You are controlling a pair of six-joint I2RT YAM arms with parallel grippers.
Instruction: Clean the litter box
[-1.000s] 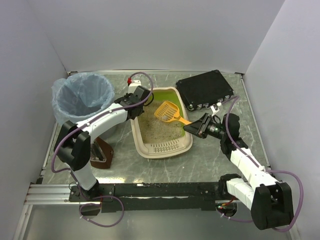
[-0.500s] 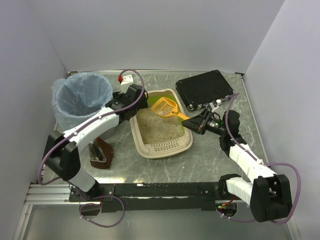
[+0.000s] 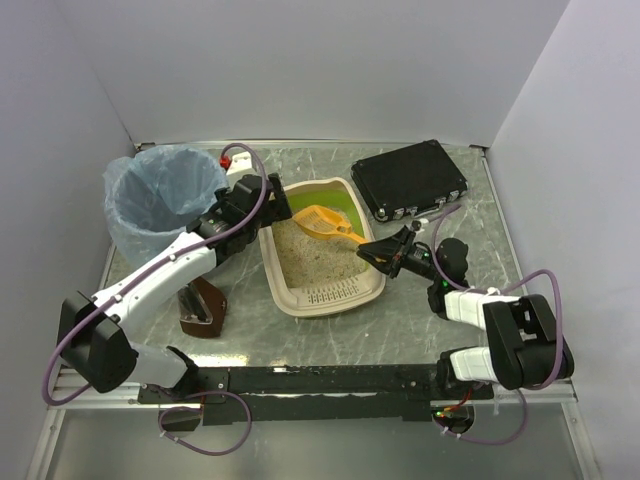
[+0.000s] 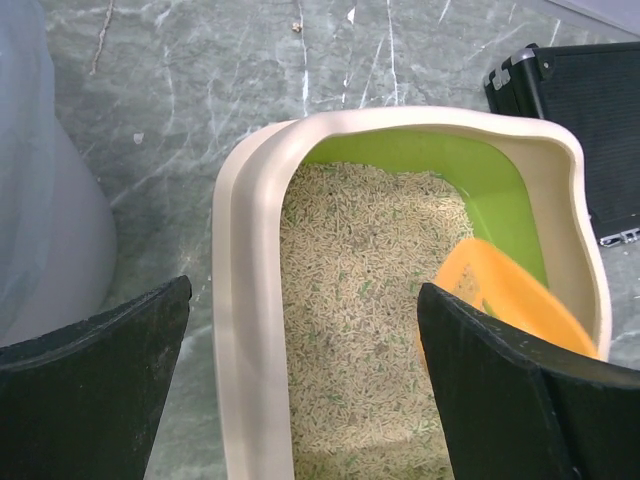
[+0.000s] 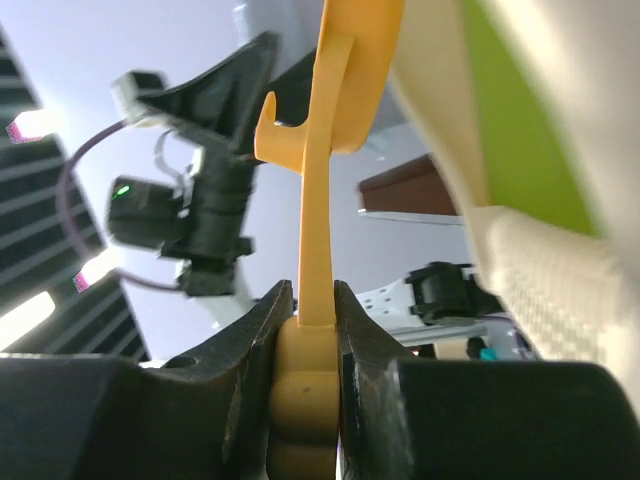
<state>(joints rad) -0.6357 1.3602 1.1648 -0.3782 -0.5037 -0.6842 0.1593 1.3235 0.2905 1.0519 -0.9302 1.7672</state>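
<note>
1. The litter box (image 3: 277,272), a shallow beige plastic rectangular tray with rounded corners and a lime-green inner wall, sits on the grey marbled table (image 3: 420,320) in the middle of my overhead view. Its slotted grille end faces the arm bases, and sandy granules cover its floor.
2. My left gripper (image 3: 262,205) hovers above the box's far left corner. In the left wrist view its two black fingers (image 4: 90,400) are spread wide with nothing pinched between them. Below them I see the box's left rim (image 4: 250,250) and the granules.
3. My right gripper (image 3: 385,250) is just outside the box's right rim, high over the table. In the right wrist view its jaws are pressed together on the flat handle of the orange plastic slotted scoop (image 5: 315,200).
4. From above, the scoop (image 3: 325,222) slants across the right rim, its blade over the far half of the box near the green wall. I cannot tell whether the blade touches the granules. The left wrist view catches the blade (image 4: 510,300) at the box's right side.
5. A round bin lined with a pale blue bag (image 3: 165,195) stands just left of the box, behind the left arm.
6. A black rectangular case (image 3: 410,178) lies at the far right, near the box's far right corner but apart from it.
7. A small dark brown object (image 3: 203,305) lies on the table left of the box's grille end; I cannot make out what it is.
</note>
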